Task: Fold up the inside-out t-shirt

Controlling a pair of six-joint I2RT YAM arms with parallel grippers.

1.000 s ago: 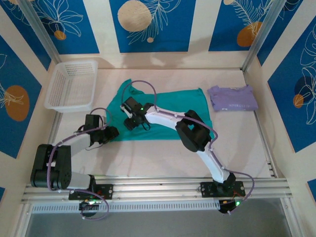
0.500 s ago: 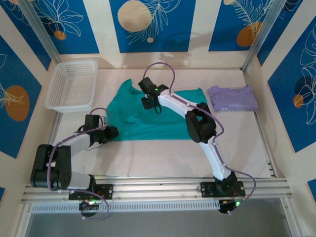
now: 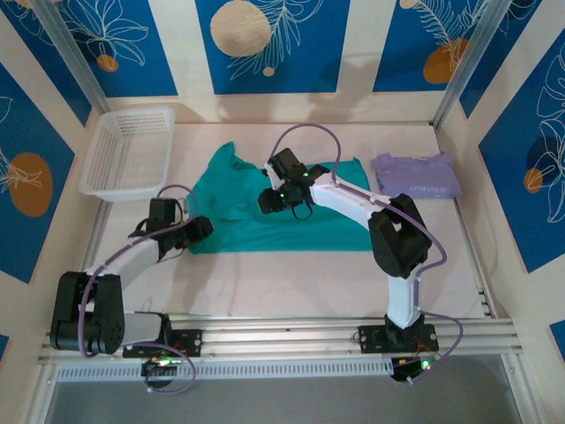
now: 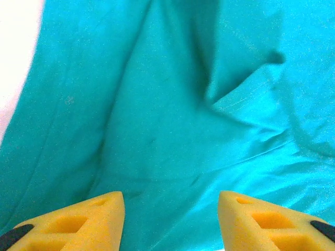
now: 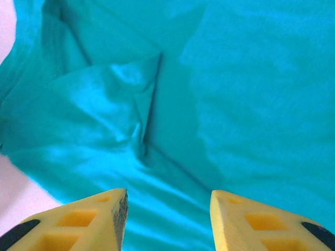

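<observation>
The teal t-shirt (image 3: 309,221) is laid out mostly flat on the table (image 3: 291,283), at mid-depth and slightly left of centre. Its near hem is seen as a straight edge, and one sleeve is pointed far-left. A white basket (image 3: 128,150) is placed at the far left, apart from the shirt. A folded lavender shirt (image 3: 417,175) is set at the far right, just beside the teal one.

The left gripper (image 3: 199,231) is positioned at the shirt's near-left corner. In the left wrist view the left gripper (image 4: 170,201) is seen with its yellow fingers (image 4: 78,225) parted about halfway. Nothing is clamped between them; only wrinkled teal cloth (image 4: 157,115) is seen beyond the gap. Contact with the cloth cannot be told.

The right gripper (image 3: 269,199) is held over the shirt's middle, toward the left. In the right wrist view the right gripper (image 5: 168,194) is likewise shown partly open, yellow fingers (image 5: 78,222) apart, with nothing gripped. A raised crease (image 5: 138,104) is seen in the cloth ahead of the jaws. Bare table is glimpsed at the left edge of that view.
</observation>
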